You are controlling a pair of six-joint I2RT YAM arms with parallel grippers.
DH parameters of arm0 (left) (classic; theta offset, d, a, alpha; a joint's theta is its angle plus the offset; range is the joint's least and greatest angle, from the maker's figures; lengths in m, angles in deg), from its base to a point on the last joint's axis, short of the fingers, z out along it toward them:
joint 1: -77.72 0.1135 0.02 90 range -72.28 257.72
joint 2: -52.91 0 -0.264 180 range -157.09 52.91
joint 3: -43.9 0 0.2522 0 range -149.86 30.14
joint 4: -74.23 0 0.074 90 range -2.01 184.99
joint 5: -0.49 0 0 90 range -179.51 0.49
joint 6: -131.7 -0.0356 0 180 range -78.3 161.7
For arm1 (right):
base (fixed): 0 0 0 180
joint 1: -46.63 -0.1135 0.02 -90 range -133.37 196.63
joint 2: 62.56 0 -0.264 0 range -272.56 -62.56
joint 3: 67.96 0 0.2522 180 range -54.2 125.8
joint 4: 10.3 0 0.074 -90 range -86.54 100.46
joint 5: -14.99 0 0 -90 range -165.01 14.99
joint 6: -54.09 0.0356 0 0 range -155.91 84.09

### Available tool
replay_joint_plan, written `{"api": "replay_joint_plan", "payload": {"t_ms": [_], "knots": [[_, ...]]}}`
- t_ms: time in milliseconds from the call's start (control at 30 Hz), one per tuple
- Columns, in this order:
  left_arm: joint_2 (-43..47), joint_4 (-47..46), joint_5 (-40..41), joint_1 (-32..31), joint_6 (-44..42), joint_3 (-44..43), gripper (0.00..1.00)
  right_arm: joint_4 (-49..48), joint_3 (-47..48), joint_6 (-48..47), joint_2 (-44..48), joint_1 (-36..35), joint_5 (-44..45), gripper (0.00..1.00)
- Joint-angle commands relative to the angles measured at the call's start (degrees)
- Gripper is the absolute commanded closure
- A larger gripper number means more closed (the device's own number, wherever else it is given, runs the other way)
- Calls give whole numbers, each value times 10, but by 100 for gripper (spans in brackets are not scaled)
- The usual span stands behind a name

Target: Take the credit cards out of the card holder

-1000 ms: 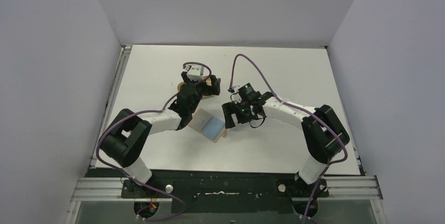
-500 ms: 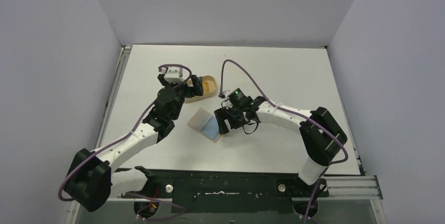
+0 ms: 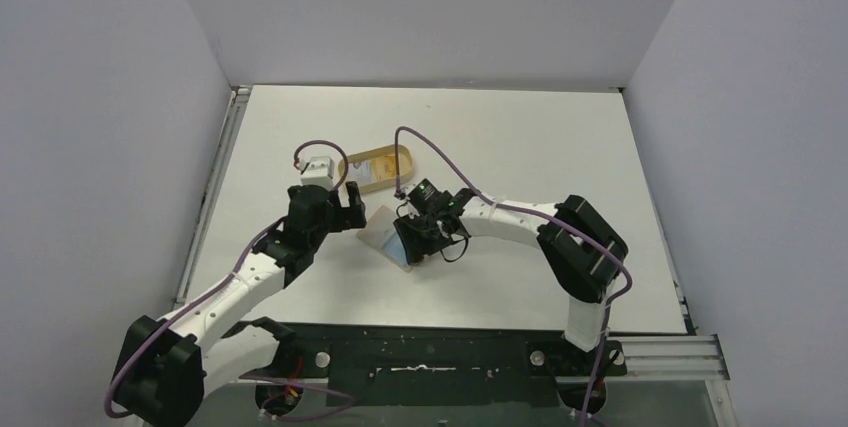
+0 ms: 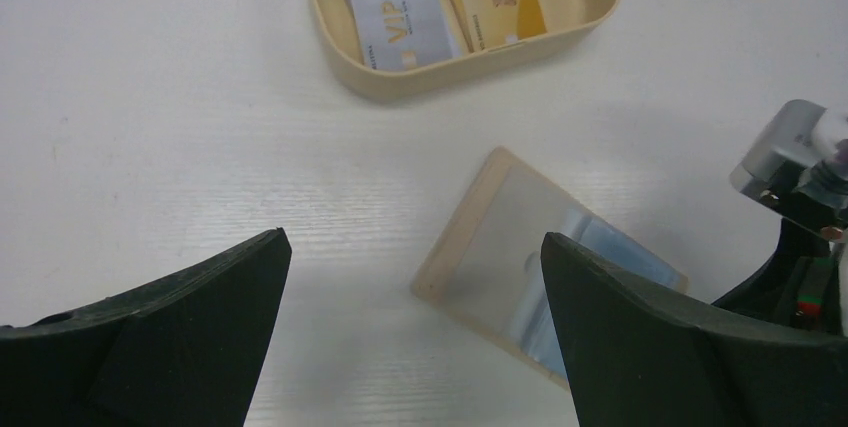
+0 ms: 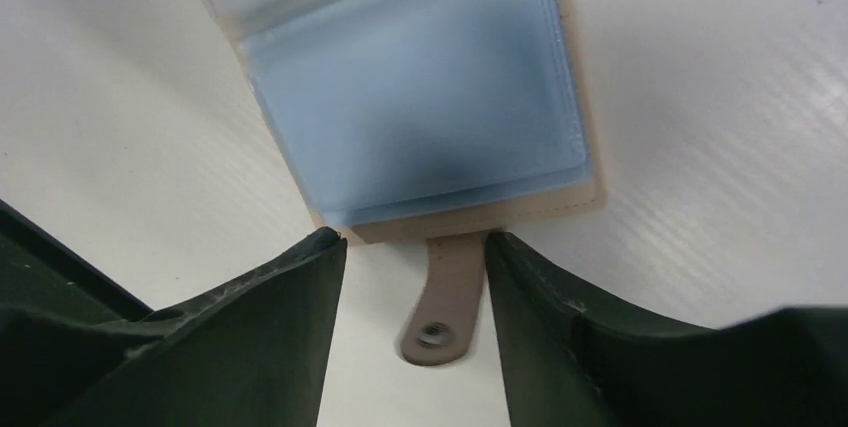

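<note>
Right wrist: tan card holder, rounded snap tab.

Right wrist view crops the card holder.

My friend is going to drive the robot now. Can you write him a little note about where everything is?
Left gripper: open, empty, hovering above the table.
Right gripper: closing, jaws either side of the snap tab.
Card holder: lying open on the table, light blue card inside it.
Tray: holds two cards.
Done: holder opened. Left: pull the blue card out.
</note>
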Motion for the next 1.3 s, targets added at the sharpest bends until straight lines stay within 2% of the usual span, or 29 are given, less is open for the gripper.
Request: {"api": "replay_joint_plan", "payload": {"t_ms": [0,133,167,433,633,767,900,1033,1267], "knots": [[-32,17,-106,48,39,-6,3,10,30,6,-3,-13,19,54],[-89,-20,-188,72,46,-14,3,19,25,3,-5,-15,28,97],[-111,-26,-210,74,47,-20,3,19,22,1,-2,-13,27,100],[-196,-65,-323,83,53,-46,4,18,-9,-79,18,40,-63,100],[-196,-73,-296,88,76,-28,6,54,23,-141,-3,73,-126,100],[-217,-84,-324,91,93,-25,7,69,40,-167,-23,74,-154,100],[-255,-116,-375,91,125,-19,8,75,48,-181,-37,78,-175,100],[-299,-187,-424,89,175,-1,9,73,46,-183,-39,81,-179,100],[-317,-249,-445,87,212,31,11,69,41,-184,-39,84,-182,100]]}}
